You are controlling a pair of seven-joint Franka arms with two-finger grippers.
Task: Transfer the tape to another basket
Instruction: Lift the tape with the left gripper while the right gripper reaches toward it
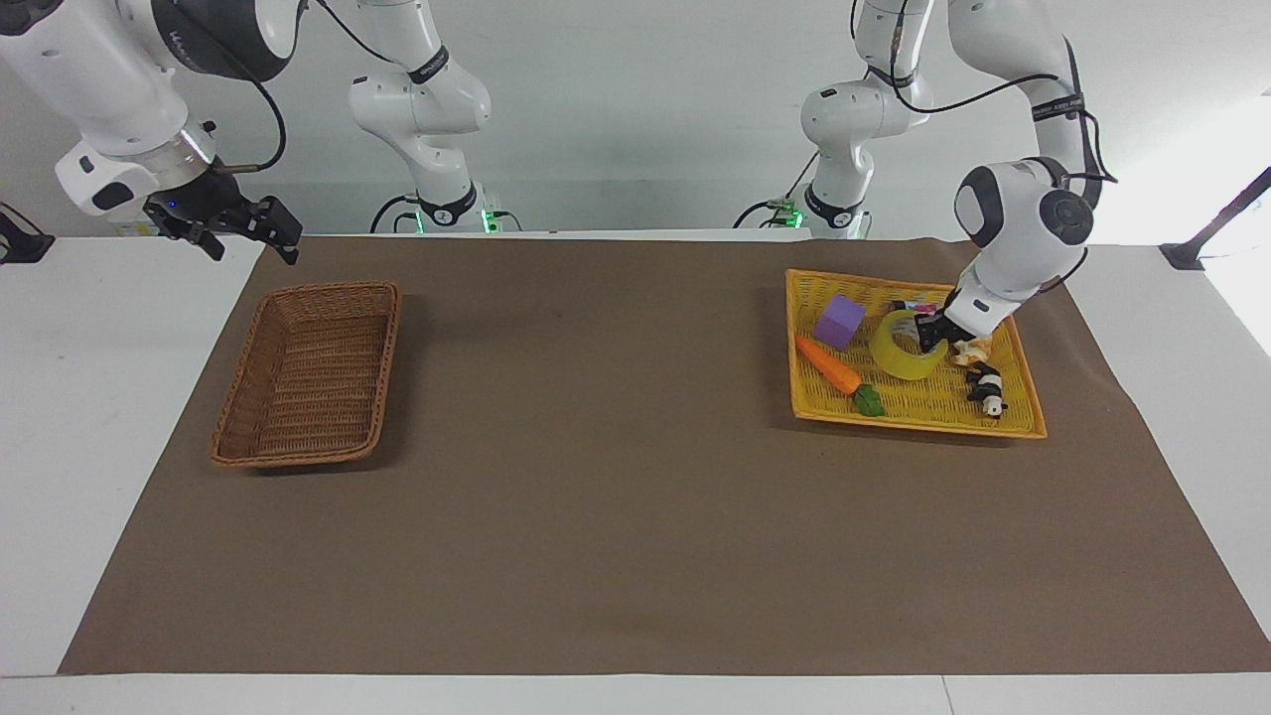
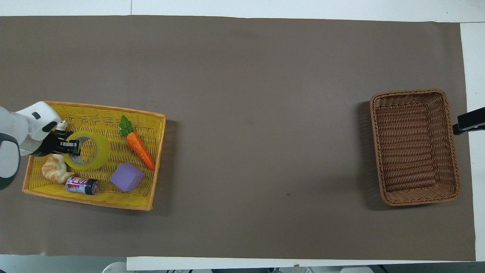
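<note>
Left hand [image 1: 931, 333] angled down over yellow tray [image 1: 1013, 429], clamped on tilted tape [image 1: 902, 348]; right hand [image 1: 243, 233] agape.

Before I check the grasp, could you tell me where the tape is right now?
The tape is over the yellow tray at the left arm's end of the table, tilted, pinched by the left gripper, beside the purple block.

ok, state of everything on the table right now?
left gripper: shut on tape, over yellow tray
tape: gripped at its rim, tilted up
right gripper: open, waits near brown basket
brown basket: empty
yellow tray: holds carrot, purple block, can, croissant
</note>
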